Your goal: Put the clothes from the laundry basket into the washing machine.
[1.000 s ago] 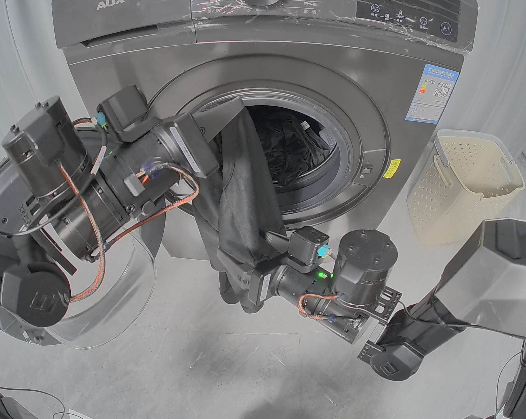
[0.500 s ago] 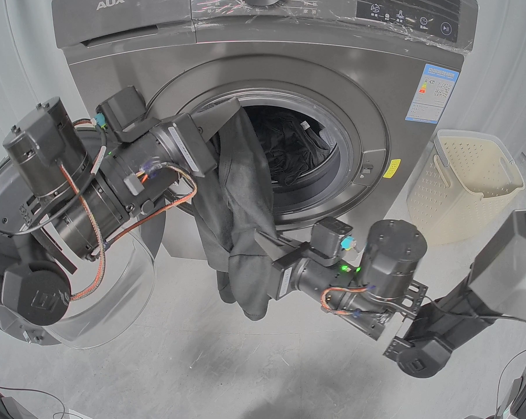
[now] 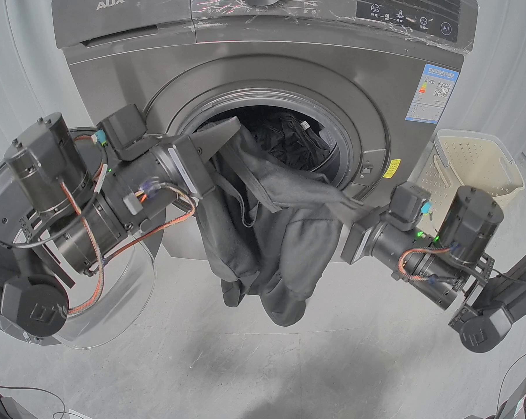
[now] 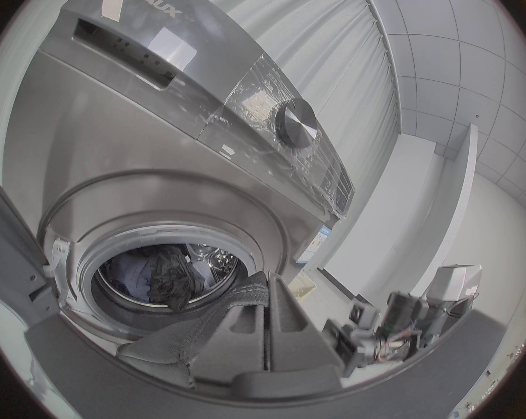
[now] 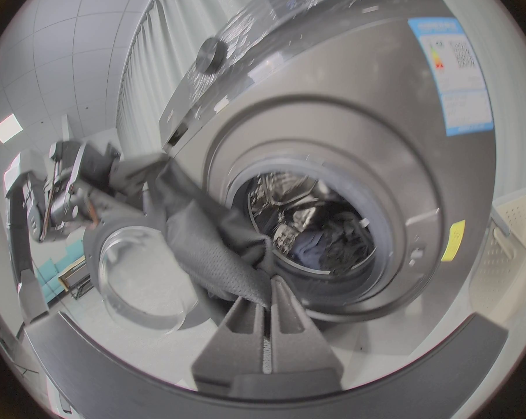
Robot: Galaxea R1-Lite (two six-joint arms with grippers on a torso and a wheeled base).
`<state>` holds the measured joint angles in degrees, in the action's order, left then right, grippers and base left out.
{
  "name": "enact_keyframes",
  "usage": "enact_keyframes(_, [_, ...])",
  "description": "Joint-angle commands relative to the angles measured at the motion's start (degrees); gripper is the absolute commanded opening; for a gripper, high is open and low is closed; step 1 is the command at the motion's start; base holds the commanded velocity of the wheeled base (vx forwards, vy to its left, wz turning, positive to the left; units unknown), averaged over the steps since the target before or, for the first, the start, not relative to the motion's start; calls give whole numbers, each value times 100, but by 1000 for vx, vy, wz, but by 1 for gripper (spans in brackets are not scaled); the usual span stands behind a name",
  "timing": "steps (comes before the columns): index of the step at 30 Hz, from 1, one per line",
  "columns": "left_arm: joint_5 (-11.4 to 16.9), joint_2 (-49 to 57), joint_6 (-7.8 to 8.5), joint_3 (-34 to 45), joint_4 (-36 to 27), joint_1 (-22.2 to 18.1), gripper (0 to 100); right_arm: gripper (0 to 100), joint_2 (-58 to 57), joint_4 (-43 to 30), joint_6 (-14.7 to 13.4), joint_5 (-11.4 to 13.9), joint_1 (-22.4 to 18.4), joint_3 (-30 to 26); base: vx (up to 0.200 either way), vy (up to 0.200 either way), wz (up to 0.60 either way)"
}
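A dark grey garment (image 3: 274, 234) is stretched between my two grippers in front of the washing machine's round opening (image 3: 333, 146), with its lower part hanging toward the floor. My left gripper (image 3: 231, 128) is shut on one end of it at the opening's left rim; the fabric (image 4: 205, 330) leaves its closed fingertips (image 4: 267, 289). My right gripper (image 3: 340, 206) is shut on the other end below the opening's right side, cloth (image 5: 210, 245) pinched at its tips (image 5: 270, 289). Dark clothes (image 3: 286, 138) lie inside the drum.
The machine's glass door (image 3: 117, 286) stands open at the left, behind my left arm. A cream perforated laundry basket (image 3: 478, 170) sits on the floor right of the machine, close behind my right arm. Bare grey floor (image 3: 245, 356) lies below the garment.
My right gripper has swung right and upward with its end of the garment, spreading the cloth out between the two grippers. The left gripper sank slightly at the opening's rim.
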<state>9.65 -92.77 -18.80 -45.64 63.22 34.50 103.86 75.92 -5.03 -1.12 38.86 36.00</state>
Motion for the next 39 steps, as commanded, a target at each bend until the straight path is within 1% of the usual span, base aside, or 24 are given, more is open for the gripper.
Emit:
enact_keyframes(1, [63, 286, -27, 372, -20, 22, 0, 0, -437, 10, 2, 15, -169, 188, 0, 0, 0])
enact_keyframes(2, [72, 303, -27, 398, -29, 22, 0, 0, -490, 1, 2, 15, -142, 206, 0, 0, 0])
enact_keyframes(3, [72, 330, -27, 504, -38, 22, 100, 0, -613, -34, 2, 24, -89, 241, 0, 0, 0])
enact_keyframes(8, [63, 268, -45, 952, -82, 31, 100, 0, -833, -51, -41, 15, 95, 461, 0, 0, 0])
enact_keyframes(13, [80, 75, -19, 1462, 15, 48, 100, 0, -912, -16, -59, 24, 113, 531, 0, 0, 0])
enact_keyframes(16, [80, 22, -19, 1576, 24, 92, 100, 0, -912, -16, -77, 24, 157, 575, 0, 0, 0])
enact_keyframes(17, [72, -66, -10, 1673, 24, 180, 100, 0, -903, -25, -85, 15, 201, 645, 0, 0, 0])
enact_keyframes(23, [72, -277, 8, 1919, 191, 259, 100, 0, -894, -42, -94, -2, 209, 707, 0, 0, 0])
enact_keyframes(27, [72, -593, 8, 2068, 498, 259, 100, 0, -912, -42, -94, -2, 192, 698, 0, 0, 0])
enact_keyframes(30, [80, -1059, 43, 2209, 867, 215, 100, 0, -929, -42, -94, -11, 192, 689, 0, 0, 0])
enact_keyframes(33, [160, -1314, 60, 2323, 1193, 206, 100, 0, -921, -42, -103, -20, 201, 689, 0, 0, 0])
enact_keyframes(34, [247, -1472, 60, 2384, 1404, 206, 100, 0, -921, -42, -94, -20, 201, 689, 0, 0, 0])
enact_keyframes(36, [265, -1727, 131, 2428, 1623, 180, 100, 0, -921, -42, -103, -20, 209, 707, 0, 0, 0])
enact_keyframes(39, [256, -2087, 307, 2420, 1878, 4, 100, 0, -921, -42, -94, -28, 209, 698, 0, 0, 0])
